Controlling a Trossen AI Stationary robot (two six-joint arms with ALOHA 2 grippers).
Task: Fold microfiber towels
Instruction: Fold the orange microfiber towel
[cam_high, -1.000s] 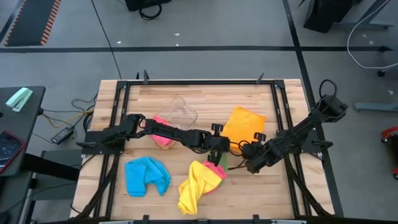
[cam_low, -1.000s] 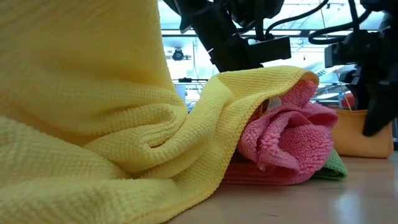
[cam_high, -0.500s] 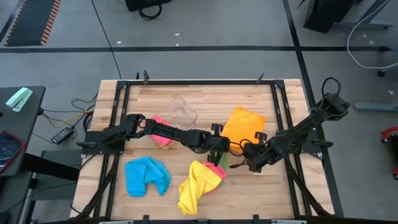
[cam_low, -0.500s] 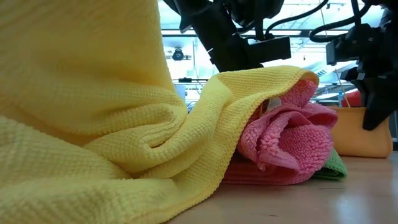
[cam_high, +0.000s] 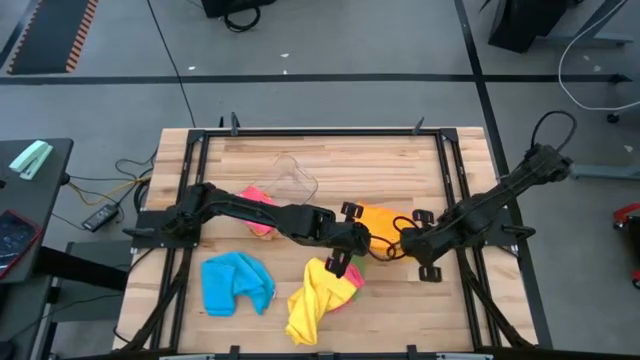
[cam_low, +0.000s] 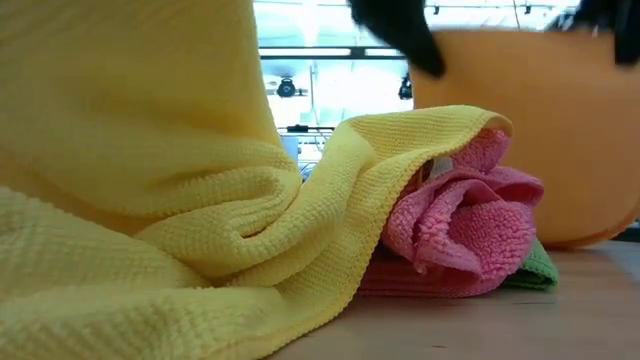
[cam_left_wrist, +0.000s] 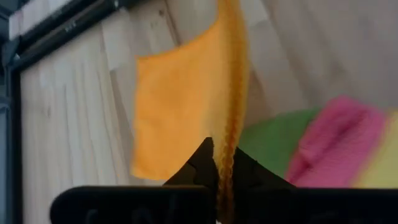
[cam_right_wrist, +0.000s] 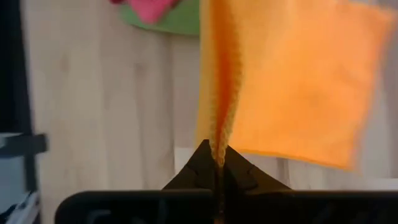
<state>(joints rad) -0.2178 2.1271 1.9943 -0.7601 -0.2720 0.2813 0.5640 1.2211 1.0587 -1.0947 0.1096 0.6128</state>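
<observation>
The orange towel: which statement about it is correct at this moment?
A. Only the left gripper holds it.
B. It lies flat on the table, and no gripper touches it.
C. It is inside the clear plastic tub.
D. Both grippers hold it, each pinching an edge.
D: the left gripper and the right gripper are each shut on an edge of the orange towel, which hangs between them.

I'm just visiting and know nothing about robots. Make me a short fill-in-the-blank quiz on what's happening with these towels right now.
1. Both end effectors, left and right, are shut on the ____ towel.
2. In the high view, the towel lying alone nearest the table's left edge is ____.
3. In the low view, a pink towel sits on top of a ____ one.
4. Draped over that pink towel is a ____ towel.

Missing words: orange; blue; green; yellow
</observation>
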